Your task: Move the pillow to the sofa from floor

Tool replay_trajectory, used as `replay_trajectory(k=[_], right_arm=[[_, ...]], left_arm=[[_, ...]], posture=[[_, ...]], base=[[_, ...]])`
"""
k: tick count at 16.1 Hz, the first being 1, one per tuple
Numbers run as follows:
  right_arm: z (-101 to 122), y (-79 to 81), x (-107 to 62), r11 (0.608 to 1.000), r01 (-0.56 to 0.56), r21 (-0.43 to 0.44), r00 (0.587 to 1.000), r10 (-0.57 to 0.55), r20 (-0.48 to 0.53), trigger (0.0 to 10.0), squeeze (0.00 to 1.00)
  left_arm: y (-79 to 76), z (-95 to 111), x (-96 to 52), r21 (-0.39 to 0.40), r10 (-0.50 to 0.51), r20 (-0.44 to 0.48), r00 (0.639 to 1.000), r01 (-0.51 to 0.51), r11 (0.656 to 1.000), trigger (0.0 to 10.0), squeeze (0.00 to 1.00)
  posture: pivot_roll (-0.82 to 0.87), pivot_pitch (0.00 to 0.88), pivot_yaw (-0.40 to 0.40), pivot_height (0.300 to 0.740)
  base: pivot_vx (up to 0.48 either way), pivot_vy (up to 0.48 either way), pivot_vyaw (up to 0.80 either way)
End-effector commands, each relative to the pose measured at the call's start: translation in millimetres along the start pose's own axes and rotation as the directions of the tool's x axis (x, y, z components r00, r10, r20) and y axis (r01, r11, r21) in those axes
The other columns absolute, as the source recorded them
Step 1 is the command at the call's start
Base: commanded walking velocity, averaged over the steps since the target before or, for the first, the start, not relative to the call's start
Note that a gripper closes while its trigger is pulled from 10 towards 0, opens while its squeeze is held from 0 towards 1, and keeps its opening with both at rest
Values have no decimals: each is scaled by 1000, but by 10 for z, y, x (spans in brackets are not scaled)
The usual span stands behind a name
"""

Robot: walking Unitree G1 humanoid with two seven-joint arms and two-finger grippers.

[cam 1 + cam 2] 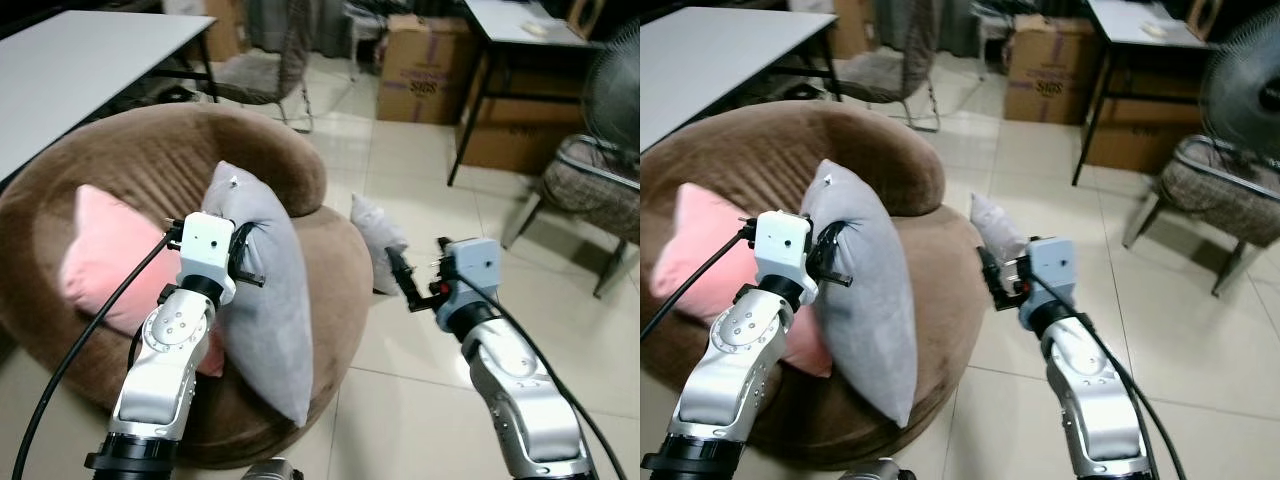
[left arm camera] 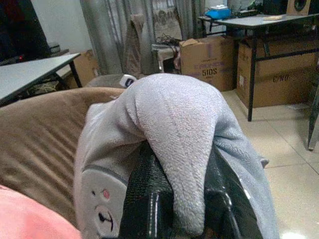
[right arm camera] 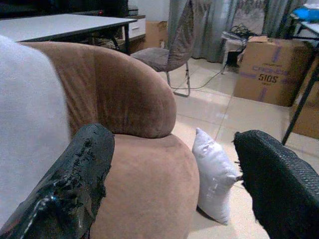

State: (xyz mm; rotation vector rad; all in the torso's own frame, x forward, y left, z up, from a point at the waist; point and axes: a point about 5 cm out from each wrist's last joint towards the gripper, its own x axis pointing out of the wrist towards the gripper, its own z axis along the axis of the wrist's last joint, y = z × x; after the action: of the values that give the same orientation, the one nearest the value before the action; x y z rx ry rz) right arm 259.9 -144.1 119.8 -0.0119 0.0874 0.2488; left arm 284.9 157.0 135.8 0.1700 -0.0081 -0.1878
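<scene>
Left eye view: I am clenching my left pincer on the grey pillow, hanging upright over the sofa; right pincer released.

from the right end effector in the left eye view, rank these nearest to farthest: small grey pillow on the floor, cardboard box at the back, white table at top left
Measured from the right end effector, open, right of the sofa:
1. small grey pillow, on the floor against the sofa, just beyond the fingers.
2. cardboard box, far back, straight ahead.
3. white table, far left, beyond the sofa.
</scene>
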Motion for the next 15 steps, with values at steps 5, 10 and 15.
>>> replay_trajectory(k=[5,10,15], right_arm=[[3,-41,-16,999,39,1,999,-39,11,10000,0],[10,-39,10,999,39,4,999,-39,16,10000,0],[19,81,53,996,-51,-67,999,52,10,10000,0]], left_arm=[[-38,145,53,38,-27,59,998,25,999,10000,0],[6,162,49,20,-22,69,997,21,1000,10000,0],[19,160,35,11,-22,65,998,21,1000,10000,0]], posture=[[56,0,41,740],[58,0,38,740],[65,0,32,740]], base=[[0,0,0],[0,0,0],[298,0,480]])
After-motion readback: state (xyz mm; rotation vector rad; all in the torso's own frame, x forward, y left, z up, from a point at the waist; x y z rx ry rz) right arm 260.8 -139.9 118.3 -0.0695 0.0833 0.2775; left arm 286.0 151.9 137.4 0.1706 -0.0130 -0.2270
